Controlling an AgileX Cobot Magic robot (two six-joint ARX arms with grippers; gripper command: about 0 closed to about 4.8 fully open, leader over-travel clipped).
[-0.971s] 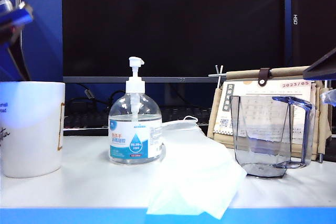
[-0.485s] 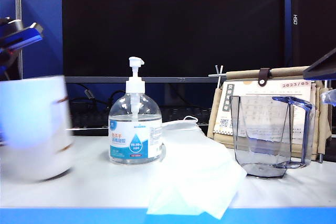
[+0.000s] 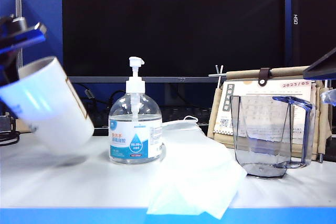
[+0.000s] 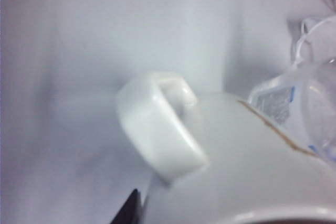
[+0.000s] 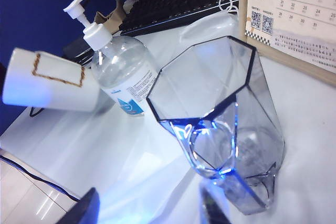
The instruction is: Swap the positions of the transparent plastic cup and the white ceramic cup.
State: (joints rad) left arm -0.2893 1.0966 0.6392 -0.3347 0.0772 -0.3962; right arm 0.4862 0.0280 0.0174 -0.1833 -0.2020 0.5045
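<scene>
1. The left gripper (image 3: 18,38), dark with a blue part, sat at the far left of the exterior view, clamped on the rim of the large white tapered ceramic cup (image 3: 47,106); the cup hung tilted above the white tabletop (image 3: 79,182), its mouth up toward the gripper and its base toward the bottle, a shadow beneath it.
2. In the left wrist view the cup's handle (image 4: 157,124) and thin brown outline showed close up; the gripper's fingers barely appeared there.
3. The right gripper (image 5: 149,211) hovered with jaws half open, holding nothing, just above the clear blue-grey faceted plastic cup (image 5: 220,129); only its dark finger tips showed in the right wrist view.
4. The plastic cup stood upright on the right of the tabletop, in front of a beige desk calendar (image 3: 262,103).
5. Between the cups stood a clear pump bottle with a blue-white label (image 3: 135,129); beside it lay a white face mask (image 3: 194,177); a dark monitor (image 3: 173,24) stood behind.
</scene>
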